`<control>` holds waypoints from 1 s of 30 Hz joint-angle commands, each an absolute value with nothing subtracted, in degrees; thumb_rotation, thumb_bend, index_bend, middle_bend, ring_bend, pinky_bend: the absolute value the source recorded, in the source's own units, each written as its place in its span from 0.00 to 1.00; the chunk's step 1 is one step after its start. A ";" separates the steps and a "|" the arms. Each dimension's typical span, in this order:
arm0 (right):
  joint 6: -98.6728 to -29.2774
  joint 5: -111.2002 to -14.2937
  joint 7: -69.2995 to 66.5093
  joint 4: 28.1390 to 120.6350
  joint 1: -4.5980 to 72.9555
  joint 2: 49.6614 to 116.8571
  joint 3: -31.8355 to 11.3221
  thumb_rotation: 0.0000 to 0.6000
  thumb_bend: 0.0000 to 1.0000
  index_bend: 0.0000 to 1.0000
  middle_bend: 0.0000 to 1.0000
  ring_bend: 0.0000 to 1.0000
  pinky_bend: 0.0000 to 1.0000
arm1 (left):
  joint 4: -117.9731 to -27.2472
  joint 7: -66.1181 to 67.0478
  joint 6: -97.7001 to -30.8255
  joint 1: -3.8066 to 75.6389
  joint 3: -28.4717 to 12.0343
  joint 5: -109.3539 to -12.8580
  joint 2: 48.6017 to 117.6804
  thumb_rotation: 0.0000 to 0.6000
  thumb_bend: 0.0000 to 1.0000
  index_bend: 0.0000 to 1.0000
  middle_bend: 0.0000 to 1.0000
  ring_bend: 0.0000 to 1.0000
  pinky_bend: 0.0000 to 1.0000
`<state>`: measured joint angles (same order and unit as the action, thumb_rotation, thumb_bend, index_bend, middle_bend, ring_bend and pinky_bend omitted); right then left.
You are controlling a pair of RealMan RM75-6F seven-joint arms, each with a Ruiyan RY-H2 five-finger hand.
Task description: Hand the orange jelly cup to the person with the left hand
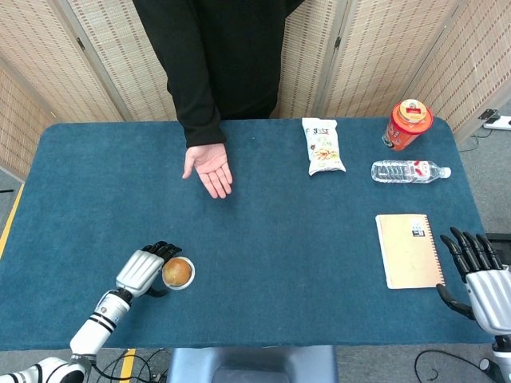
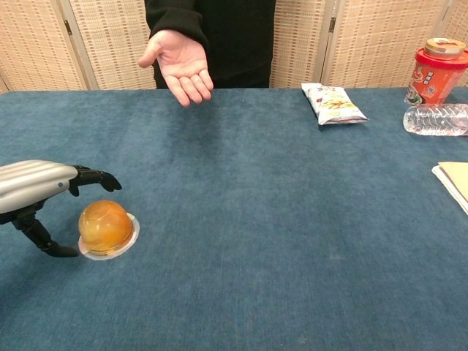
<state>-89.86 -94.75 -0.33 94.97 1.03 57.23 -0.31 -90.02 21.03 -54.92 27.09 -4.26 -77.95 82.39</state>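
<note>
The orange jelly cup [image 1: 177, 273] [image 2: 107, 227] sits dome up on the blue table near the front left. My left hand [image 1: 148, 270] [image 2: 44, 194] is right beside it on its left, fingers arched at its far side and thumb low by its rim, holding nothing. The person's open palm [image 1: 209, 169] [image 2: 178, 65] waits face up at the far side. My right hand [image 1: 477, 275] rests open at the front right edge, fingers spread; the chest view does not show it.
A snack bag [image 1: 322, 146], a red cup container [image 1: 409, 124] and a lying water bottle [image 1: 409, 171] are at the far right. A tan notebook [image 1: 409, 250] lies near my right hand. The person stands behind the table's far edge.
</note>
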 commanded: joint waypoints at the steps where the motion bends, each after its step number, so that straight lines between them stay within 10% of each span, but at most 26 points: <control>1: -90.17 -95.23 -1.01 94.78 0.95 56.98 -0.09 1.00 0.25 0.00 0.00 0.00 0.00 | -91.24 24.16 -54.65 28.01 -4.12 -76.03 83.55 1.00 0.19 0.20 0.22 0.17 0.32; 9: -92.56 -96.60 -2.83 93.92 0.06 56.70 0.21 1.00 0.25 0.00 0.00 0.00 0.00 | -90.93 27.51 -54.16 29.64 -4.31 -71.88 85.77 1.00 0.19 0.30 0.29 0.22 0.44; 23: -92.80 -96.54 -1.32 93.96 -0.13 57.33 0.07 1.00 0.25 0.00 0.00 0.00 0.00 | -80.97 16.91 -60.07 28.89 -4.08 -77.43 89.76 1.00 0.25 0.60 0.70 0.54 0.77; 30: -92.45 -96.76 -2.06 93.85 0.00 57.02 0.30 1.00 0.25 0.00 0.00 0.00 0.00 | -89.87 26.46 -64.70 28.30 -4.67 -77.66 85.65 1.00 0.26 0.62 0.74 0.57 0.79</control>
<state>-92.56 -96.77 -1.94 93.88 -0.05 57.09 0.26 -84.90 21.49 -62.59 28.64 -4.22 -77.79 88.11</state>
